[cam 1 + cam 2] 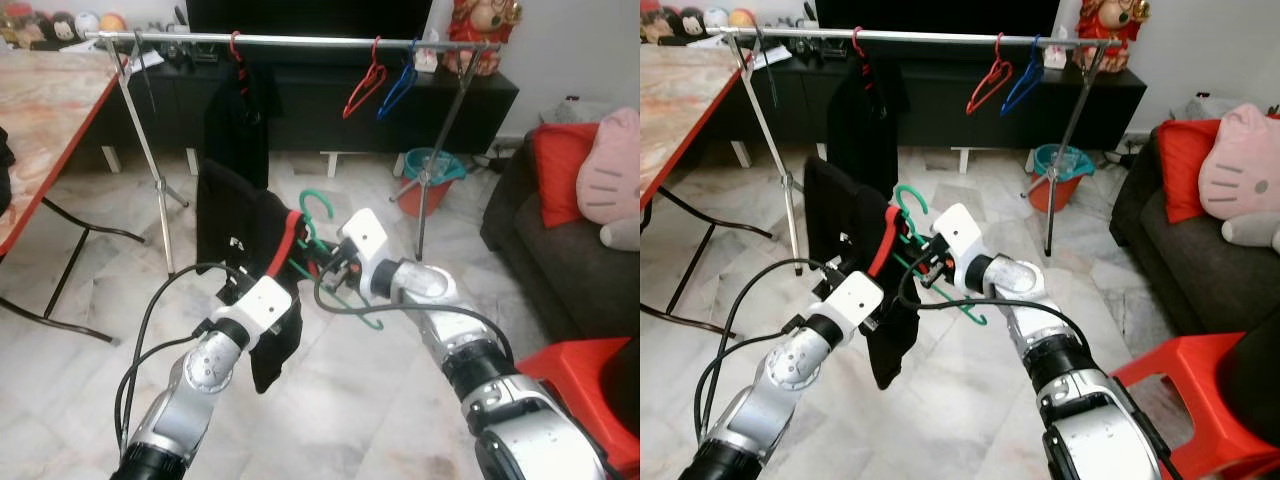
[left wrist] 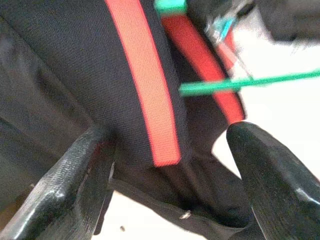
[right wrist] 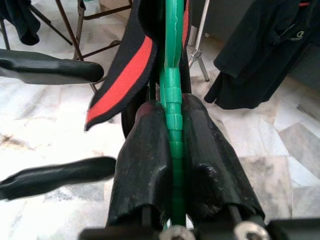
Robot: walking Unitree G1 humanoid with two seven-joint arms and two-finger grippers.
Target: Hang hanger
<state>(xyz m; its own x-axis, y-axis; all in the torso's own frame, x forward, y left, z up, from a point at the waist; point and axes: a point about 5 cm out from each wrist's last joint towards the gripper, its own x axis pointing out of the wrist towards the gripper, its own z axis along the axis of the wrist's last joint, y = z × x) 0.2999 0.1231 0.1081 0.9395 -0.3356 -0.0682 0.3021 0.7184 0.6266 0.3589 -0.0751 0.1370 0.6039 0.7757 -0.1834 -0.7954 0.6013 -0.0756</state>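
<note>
- Closest to the head camera, the right gripper [image 3: 172, 150] is clamped on the green hanger [image 1: 318, 212], which carries a black garment with red trim [image 1: 245, 235].
- Left gripper [image 2: 170, 175] stands spread around the garment's red-striped edge, gripping nothing.
- Clothes rail [image 1: 300, 41] lies well ahead and above, running crosswise; the hook points up toward it.
- Right wrist view confirms the pinch, hidden from the head.

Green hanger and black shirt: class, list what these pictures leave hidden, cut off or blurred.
- Green hanger: its far shoulder is hidden by the black shirt in the eye views.
- Left gripper: whether its fingers touch the cloth is unclear; left wrist view is blurred.
- Right gripper: the hanger's lower bar is covered by its fingers in the right wrist view.
</note>
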